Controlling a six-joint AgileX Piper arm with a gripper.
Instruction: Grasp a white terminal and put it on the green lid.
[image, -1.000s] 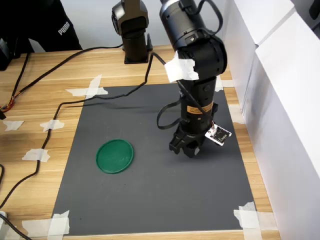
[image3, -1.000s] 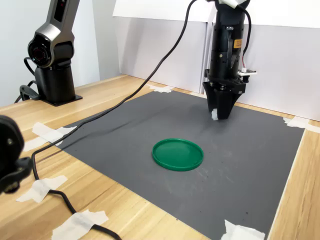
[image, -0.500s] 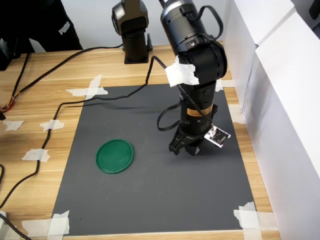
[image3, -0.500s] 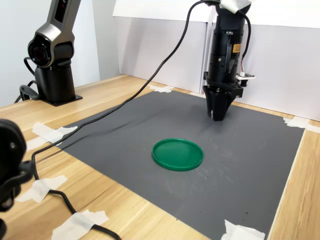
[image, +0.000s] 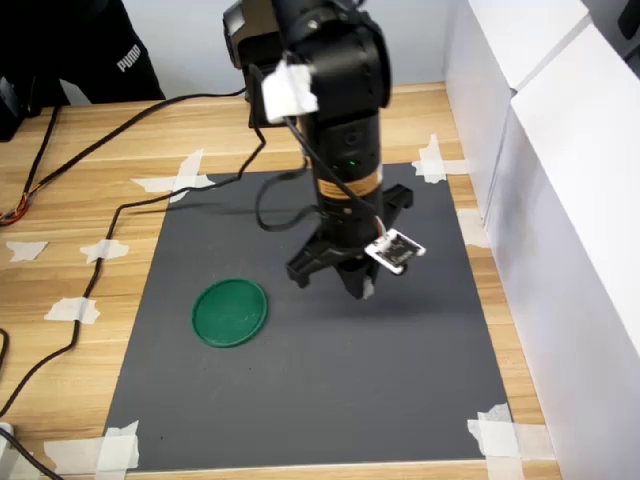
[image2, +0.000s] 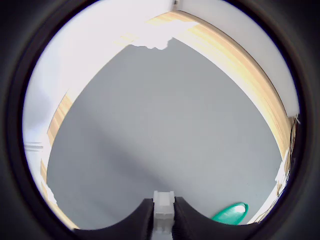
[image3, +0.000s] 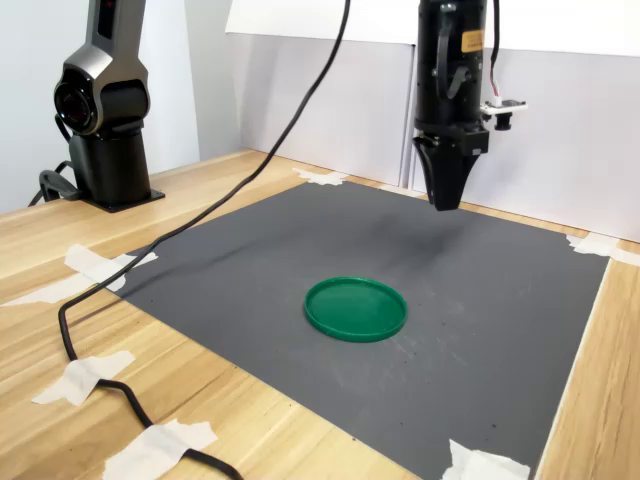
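Showing in the wrist view, white terminal (image2: 163, 206) sits pinched in gripper (image2: 163, 220).

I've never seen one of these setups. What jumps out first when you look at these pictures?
A tall black robot arm hangs over a dark grey mat taped to a wooden table, its gripper raised off the surface. The wrist view shows a tiny white terminal pinched between the fingers. The green lid lies flat on the mat, towards the first exterior view's left of the gripper.
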